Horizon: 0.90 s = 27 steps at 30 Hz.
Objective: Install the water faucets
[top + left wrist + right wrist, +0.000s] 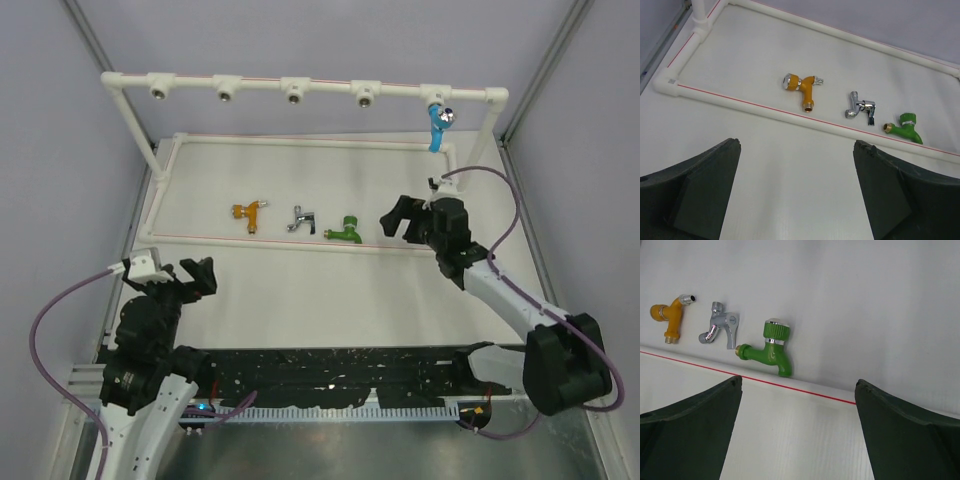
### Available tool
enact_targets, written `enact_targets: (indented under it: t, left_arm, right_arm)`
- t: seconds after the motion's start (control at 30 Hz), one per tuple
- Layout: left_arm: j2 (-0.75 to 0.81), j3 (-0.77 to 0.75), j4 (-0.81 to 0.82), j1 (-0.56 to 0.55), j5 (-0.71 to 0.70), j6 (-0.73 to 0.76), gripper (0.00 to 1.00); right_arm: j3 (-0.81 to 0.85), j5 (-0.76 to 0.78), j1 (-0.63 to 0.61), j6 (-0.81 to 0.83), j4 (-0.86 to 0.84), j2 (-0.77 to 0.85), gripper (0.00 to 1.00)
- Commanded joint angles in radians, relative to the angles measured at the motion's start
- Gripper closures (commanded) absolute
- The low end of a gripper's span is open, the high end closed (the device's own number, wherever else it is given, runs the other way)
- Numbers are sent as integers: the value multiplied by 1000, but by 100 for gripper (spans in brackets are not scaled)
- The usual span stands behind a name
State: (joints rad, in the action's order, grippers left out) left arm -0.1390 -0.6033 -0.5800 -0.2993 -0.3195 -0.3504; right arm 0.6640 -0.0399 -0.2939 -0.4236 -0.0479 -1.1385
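You are working over a white bench (300,290) that is carrying a white pipe frame (330,88): a raised rail is running across the far side, and a flat rectangle of pipe with a red line along it is lying on the surface below. Four round sockets (226,95) along the raised rail are sitting open. At the rail's right end the blue faucet (438,122) is hanging mounted, spout pointing down. Your left arm (140,340) is sitting back at the near left, well apart from the parts. Your right arm (500,290) is reaching in from the near right. The left tool (188,278) is standing released, fingers spread wide and grasping nothing, outside the near pipe of the rectangle. The right tool (408,225) is likewise standing released and empty, sitting just right of the green faucet (345,229) and pointing toward it across the near pipe. The three loose faucets are lying on their sides in a row inside the rectangle. The orange-gold faucet (250,212) is lying leftmost, the silver faucet (302,217) is lying between, and the green one is lying rightmost and closest to the near pipe. None of the three is touching a tool or its neighbour.
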Motion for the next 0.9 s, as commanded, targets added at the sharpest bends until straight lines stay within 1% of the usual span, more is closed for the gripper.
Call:
enact_targets:
  t: [0.0, 0.03, 0.07, 0.1, 0.2, 0.3, 0.4, 0.43, 0.5, 0.57, 0.73, 0.77, 0.87]
  left_arm:
    - [-10, 5, 39, -3, 25, -12, 0]
    - [-13, 7, 39, -3, 26, -13, 0]
    - [-16, 5, 40, -1, 30, -12, 1]
    - [-20, 7, 43, -1, 33, -10, 0]
    - [-25, 7, 46, -1, 40, -9, 1]
    - [-34, 7, 46, -1, 46, -7, 0]
    - [-37, 10, 51, -1, 59, -5, 0]
    - [-39, 11, 52, -1, 60, -5, 0]
    - [-39, 10, 55, -1, 71, -4, 0]
    - [-40, 13, 62, -3, 83, -1, 0]
    - [-39, 20, 78, -1, 125, 5, 0]
    - [-39, 22, 80, -1, 134, 8, 0]
    - [-40, 20, 83, -1, 148, 10, 0]
  right_arm:
    - [42, -94, -34, -44, -317, -176, 0]
    - [54, -81, -57, -38, -328, -232, 0]
    - [80, -54, -70, -34, -340, -265, 3]
    - [91, -45, -91, -33, -351, -317, 4]
    - [141, -32, -128, -53, -427, -427, 12]
    - [196, 8, -166, -69, -438, -536, 14]
    - [258, 37, -195, -75, -429, -601, 16]
    - [270, 91, -201, -81, -403, -631, 18]
    - [316, 138, -218, -78, -345, -670, 20]
    - [354, 169, -234, -80, -310, -697, 23]
    - [408, 213, -269, -75, -219, -751, 25]
    - [420, 227, -272, -79, -190, -756, 28]
    - [440, 297, -289, -101, -112, -768, 29]
